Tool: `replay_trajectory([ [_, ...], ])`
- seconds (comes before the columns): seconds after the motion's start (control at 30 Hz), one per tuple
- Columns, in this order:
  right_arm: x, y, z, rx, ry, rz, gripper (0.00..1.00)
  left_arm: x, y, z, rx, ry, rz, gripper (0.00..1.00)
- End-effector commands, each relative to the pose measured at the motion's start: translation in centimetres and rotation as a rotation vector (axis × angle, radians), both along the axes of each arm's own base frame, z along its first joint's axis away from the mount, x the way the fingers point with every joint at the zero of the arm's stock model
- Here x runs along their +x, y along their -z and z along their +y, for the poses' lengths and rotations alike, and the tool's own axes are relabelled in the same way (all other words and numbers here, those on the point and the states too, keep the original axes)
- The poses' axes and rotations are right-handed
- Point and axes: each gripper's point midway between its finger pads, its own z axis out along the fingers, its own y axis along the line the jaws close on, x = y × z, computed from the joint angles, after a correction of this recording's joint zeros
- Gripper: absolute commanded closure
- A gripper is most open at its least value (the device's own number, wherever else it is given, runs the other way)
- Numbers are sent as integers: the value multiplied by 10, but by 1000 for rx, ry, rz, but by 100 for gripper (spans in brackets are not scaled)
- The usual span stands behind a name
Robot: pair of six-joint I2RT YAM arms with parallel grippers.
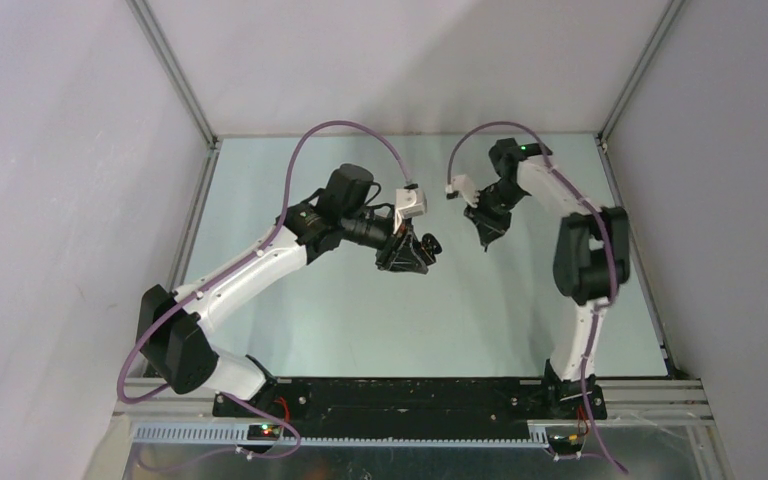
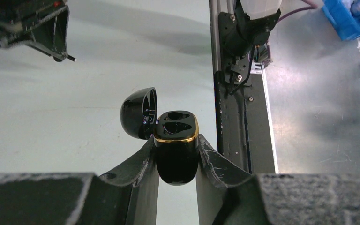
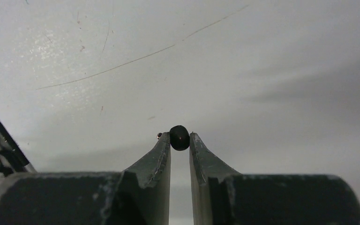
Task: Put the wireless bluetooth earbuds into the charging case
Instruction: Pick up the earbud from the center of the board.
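A glossy black charging case (image 2: pixel 176 150) with a gold rim sits clamped between my left gripper's fingers (image 2: pixel 176 140), its lid (image 2: pixel 138 112) swung open to the left and two dark wells showing on top. In the top view the left gripper (image 1: pixel 412 250) holds the case (image 1: pixel 428 243) above mid-table. My right gripper (image 3: pixel 180 139) is shut on a small black earbud (image 3: pixel 179 137) at its very fingertips, off the table. The right gripper (image 1: pixel 487 238) hangs a little to the right of the case, apart from it. In the left wrist view, the right gripper's fingers (image 2: pixel 51 37) appear at upper left.
The pale table (image 1: pixel 360 320) is fenced by metal rails. In the left wrist view, the right arm's base (image 2: pixel 248 33) and a black rail (image 2: pixel 229 117) stand to the right, with a blue bin (image 2: pixel 351 18) beyond.
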Motion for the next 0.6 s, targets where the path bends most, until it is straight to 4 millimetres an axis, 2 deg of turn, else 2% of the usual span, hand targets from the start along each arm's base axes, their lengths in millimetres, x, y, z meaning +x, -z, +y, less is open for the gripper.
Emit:
replay_trajectory([
  [0.0, 8, -85, 7, 121, 99, -278, 91, 0, -13, -10, -70, 11, 7, 100],
  [0.03, 8, -86, 8, 130, 125, -301, 91, 0, -12, -11, -68, 5, 19, 100],
  [0.07, 6, -104, 7, 141, 136, -363, 91, 1, -12, -12, -75, 2, 16, 100],
  [0.1, 7, -106, 9, 154, 160, -392, 91, 2, -12, -12, -75, -4, 25, 100],
  [0.13, 4, -124, 7, 166, 174, -453, 90, 3, -11, -13, -79, -8, 26, 100],
  [0.17, 4, -128, 10, 183, 201, -478, 90, 3, -10, -14, -78, -17, 36, 100],
  [0.23, 1, -152, 12, 221, 237, -555, 90, 5, -10, -15, -84, -27, 41, 100],
  [0.27, -2, -171, 13, 251, 245, -613, 90, 6, -12, -17, -95, -27, 34, 100],
  [0.3, -3, -179, 14, 272, 269, -626, 90, 7, -12, -18, -101, -30, 42, 100],
  [0.33, -7, -198, 16, 310, 274, -678, 90, 7, -11, -18, -103, -36, 56, 100],
  [0.4, -14, -223, 22, 371, 289, -731, 90, 7, -11, -20, -117, -28, 64, 100],
  [0.57, -41, -266, 41, 484, 258, -818, 89, 4, -14, -24, -149, -7, 95, 100],
])
